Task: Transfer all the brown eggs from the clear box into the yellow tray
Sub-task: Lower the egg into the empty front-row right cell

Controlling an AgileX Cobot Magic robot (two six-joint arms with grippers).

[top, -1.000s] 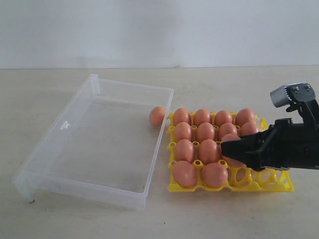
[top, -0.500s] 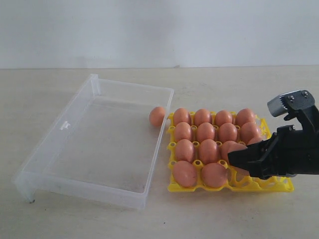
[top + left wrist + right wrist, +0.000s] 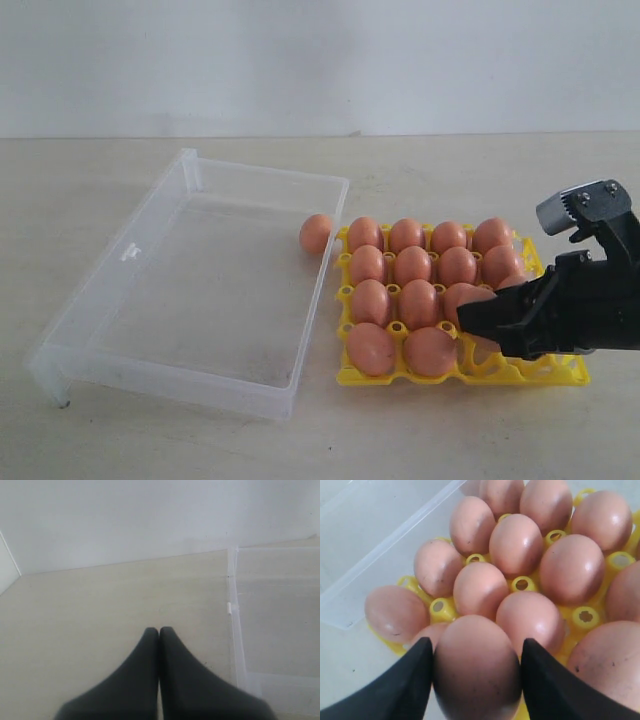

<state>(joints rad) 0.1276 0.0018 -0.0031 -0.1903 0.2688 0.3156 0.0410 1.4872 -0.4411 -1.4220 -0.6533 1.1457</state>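
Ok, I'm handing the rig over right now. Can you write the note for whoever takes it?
Right gripper: shut on a brown egg, at the front right of the yellow tray, not yet released.
Left gripper: shut, empty, over bare table beside the clear box.
Done: most tray cups hold eggs.
Left: seat the held egg in a free front cup, then fetch the last egg, which lies in the clear box against the wall next to the tray.
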